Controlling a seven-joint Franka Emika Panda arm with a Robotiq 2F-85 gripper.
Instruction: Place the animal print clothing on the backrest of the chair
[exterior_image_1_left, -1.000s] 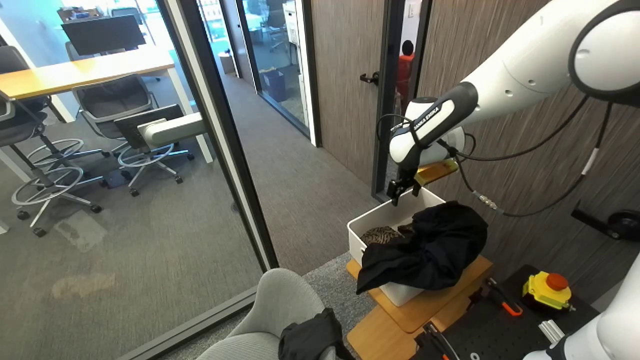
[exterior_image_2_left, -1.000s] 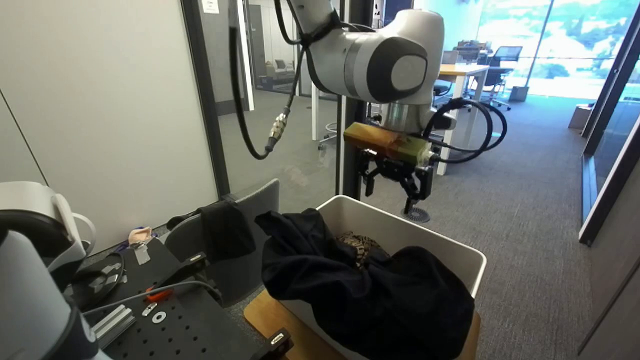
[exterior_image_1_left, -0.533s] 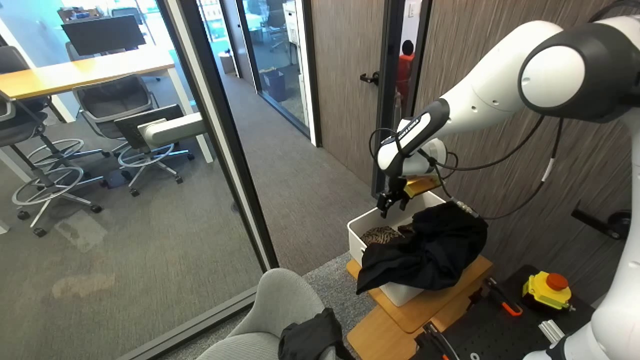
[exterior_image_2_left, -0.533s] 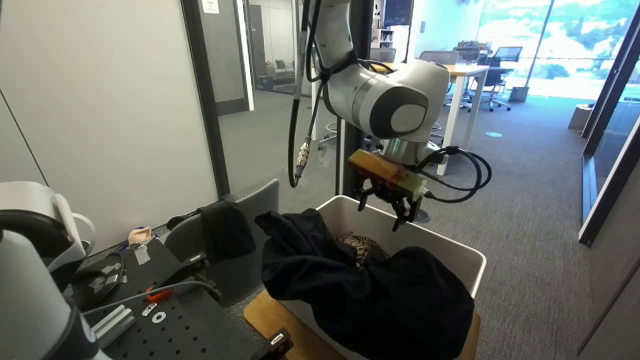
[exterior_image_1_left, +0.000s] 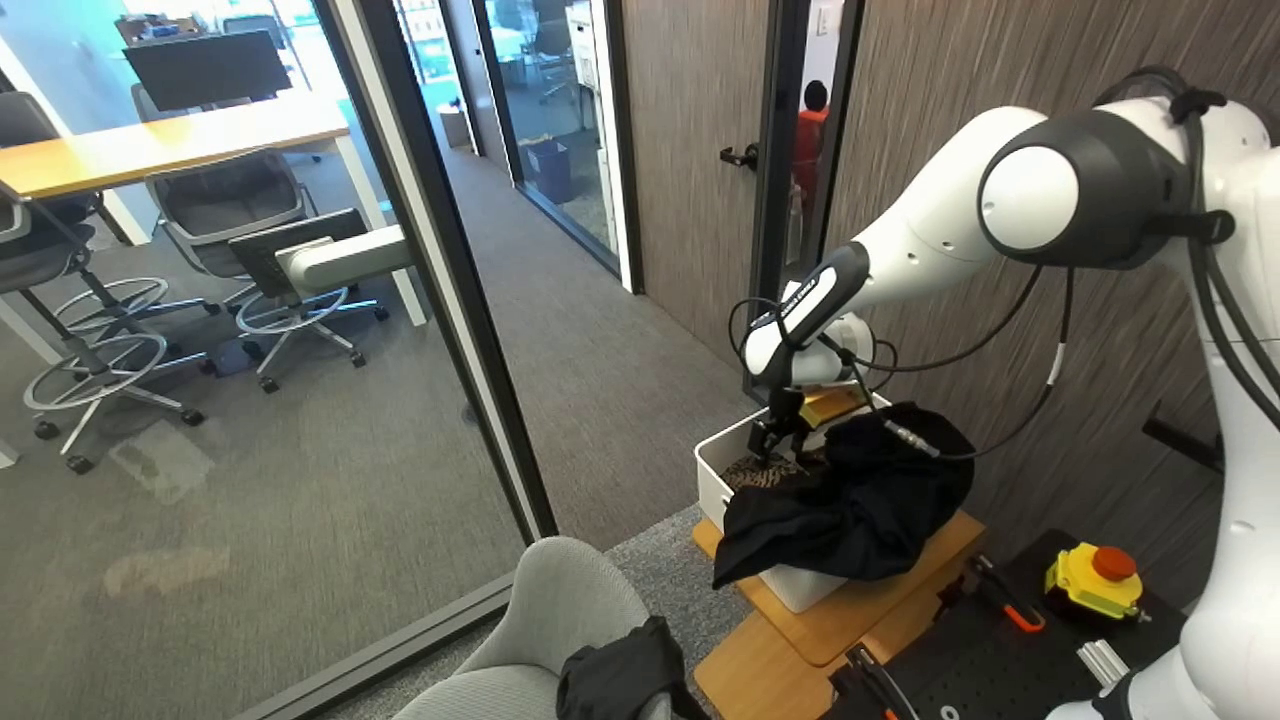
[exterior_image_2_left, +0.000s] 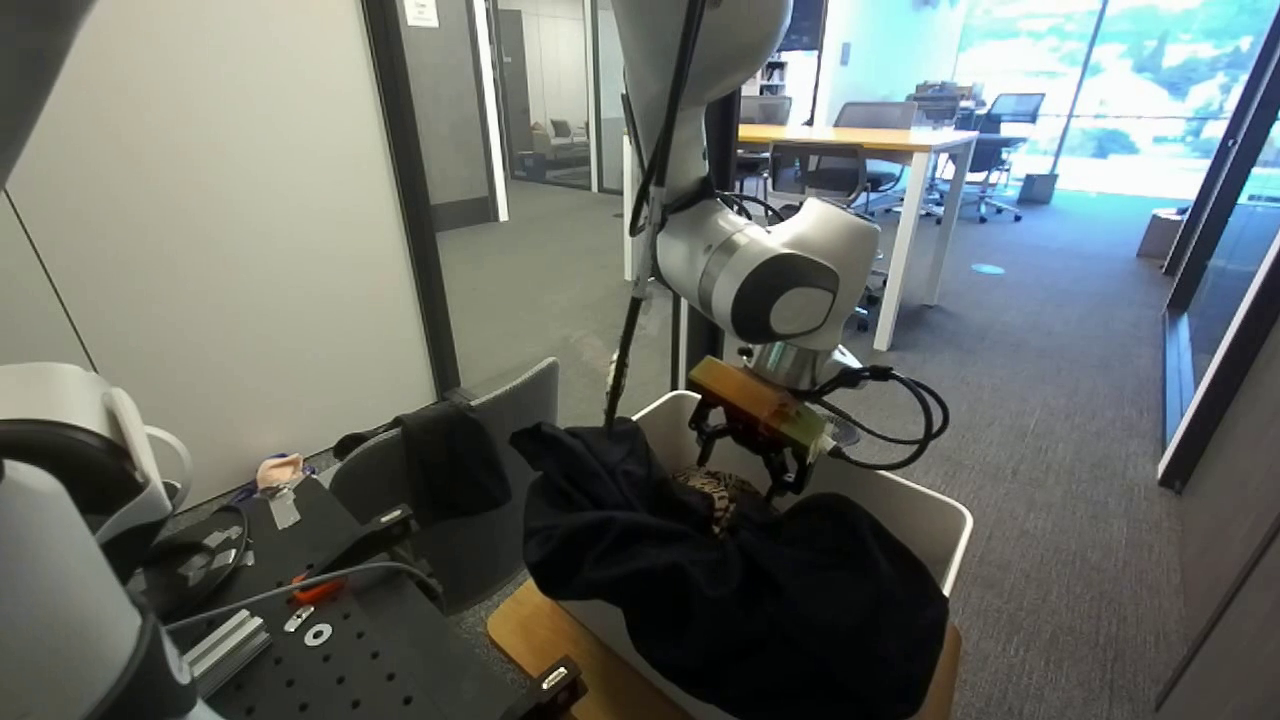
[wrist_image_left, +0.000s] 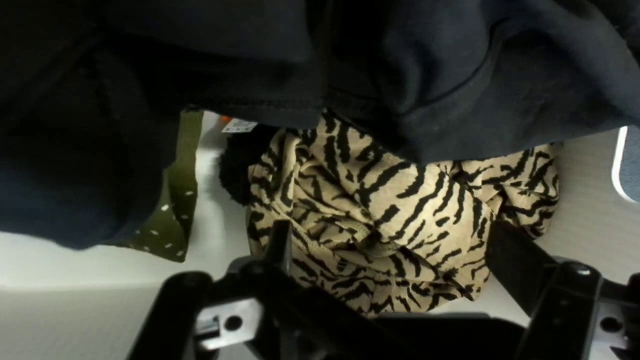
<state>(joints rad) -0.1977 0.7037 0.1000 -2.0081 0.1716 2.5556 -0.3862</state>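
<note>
The animal print clothing is tan with black stripes and lies crumpled in a white bin (exterior_image_1_left: 711, 490). It shows in the wrist view (wrist_image_left: 425, 205) and in both exterior views (exterior_image_1_left: 755, 474) (exterior_image_2_left: 712, 488), partly covered by a dark garment (exterior_image_2_left: 740, 600). My gripper (wrist_image_left: 390, 240) is open, its fingers on either side of the striped cloth; whether the tips touch it I cannot tell. In both exterior views the gripper (exterior_image_1_left: 781, 452) (exterior_image_2_left: 742, 478) points down into the bin. The grey chair (exterior_image_1_left: 575, 600) stands beside the bin, a black cloth (exterior_image_1_left: 622, 672) draped over its side.
The dark garment (wrist_image_left: 300, 60) hangs over the bin's near rim. A green spotted cloth (wrist_image_left: 175, 215) lies inside the bin. The bin stands on a wooden stand (exterior_image_1_left: 770, 655). A black tool board (exterior_image_2_left: 370, 670) and a yellow emergency stop (exterior_image_1_left: 1093, 580) are near the robot base.
My gripper has come down from above the bin's rim into the bin, over the striped cloth, staying open. The clothing, dark garment and chair have not moved.
</note>
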